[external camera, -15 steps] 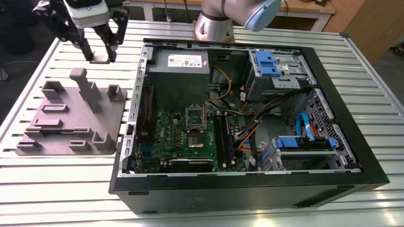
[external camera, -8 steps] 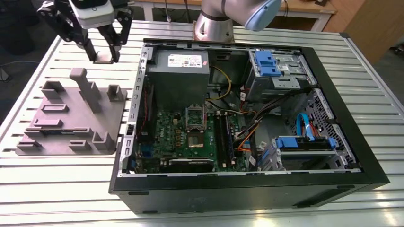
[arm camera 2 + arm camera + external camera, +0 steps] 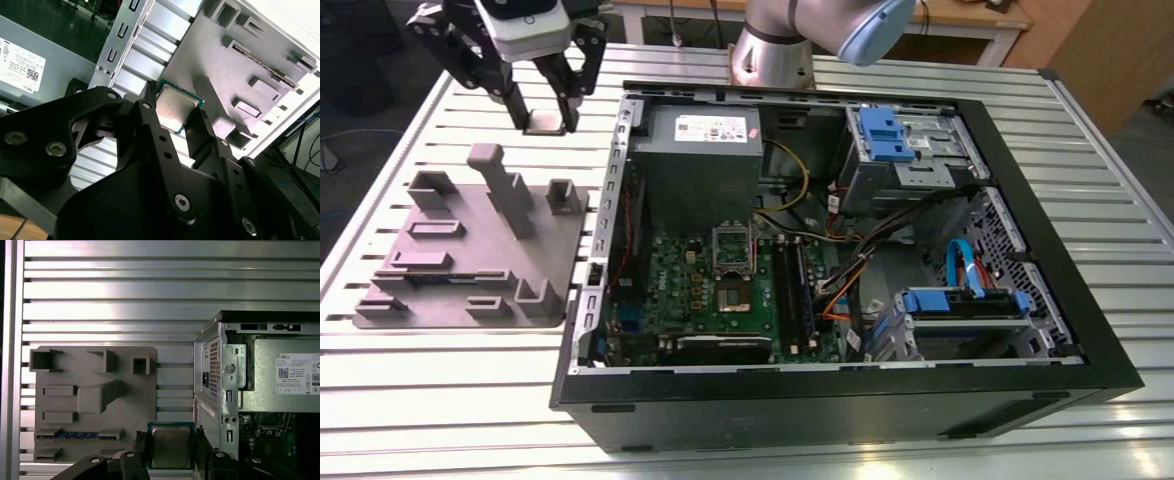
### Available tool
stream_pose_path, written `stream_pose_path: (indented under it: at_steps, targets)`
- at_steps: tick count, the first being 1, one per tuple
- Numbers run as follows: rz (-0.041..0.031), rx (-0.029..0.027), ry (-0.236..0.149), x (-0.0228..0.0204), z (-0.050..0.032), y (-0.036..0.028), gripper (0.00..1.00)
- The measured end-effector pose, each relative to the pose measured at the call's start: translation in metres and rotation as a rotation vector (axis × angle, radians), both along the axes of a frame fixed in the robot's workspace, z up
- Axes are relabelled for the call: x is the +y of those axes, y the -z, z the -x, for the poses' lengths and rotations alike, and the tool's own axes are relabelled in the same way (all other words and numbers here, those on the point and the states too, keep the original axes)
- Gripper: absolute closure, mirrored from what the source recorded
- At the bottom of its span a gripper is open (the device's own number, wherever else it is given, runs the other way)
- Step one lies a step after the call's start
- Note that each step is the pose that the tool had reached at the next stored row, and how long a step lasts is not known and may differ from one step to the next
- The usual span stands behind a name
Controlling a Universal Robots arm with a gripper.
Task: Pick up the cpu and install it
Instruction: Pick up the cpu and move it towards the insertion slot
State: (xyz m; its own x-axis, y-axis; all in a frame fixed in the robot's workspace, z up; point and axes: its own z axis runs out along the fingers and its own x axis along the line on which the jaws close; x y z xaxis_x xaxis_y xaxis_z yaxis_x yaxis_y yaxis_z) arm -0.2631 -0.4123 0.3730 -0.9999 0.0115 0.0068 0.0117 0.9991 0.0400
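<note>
The cpu [image 3: 175, 107], a small flat square chip with a silvery top and a thin blue-green edge, sits clamped between my black fingers [image 3: 148, 117] in both wrist views. My gripper [image 3: 547, 120] hangs in the air above the slatted table, at the exterior view's left of the open computer case [image 3: 1067, 300] and beyond the grey fixture plate [image 3: 467, 260]. In the first wrist view the cpu [image 3: 171, 446] is held flat over the table between the plate and the case wall. The green motherboard [image 3: 720, 290] with its silver socket frame [image 3: 731, 262] lies inside the case.
A grey power supply box [image 3: 698, 150] fills the case's far corner nearest my gripper. Blue drive brackets [image 3: 887, 135] and bundled cables [image 3: 854, 270] occupy the case at the exterior view's right. The arm's base [image 3: 774, 55] stands behind the case. The fixture plate has raised posts [image 3: 500, 185].
</note>
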Motion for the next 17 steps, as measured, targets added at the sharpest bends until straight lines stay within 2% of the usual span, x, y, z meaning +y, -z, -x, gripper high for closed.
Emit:
stream_pose_path:
  at_steps: [8,17]
  targets:
    - [0.0000,0.0000,0.000,0.0000,-0.0076,0.0001,0.53]
    - [0.0000,0.0000,0.000,0.0000,-0.0111,0.0003,0.53]
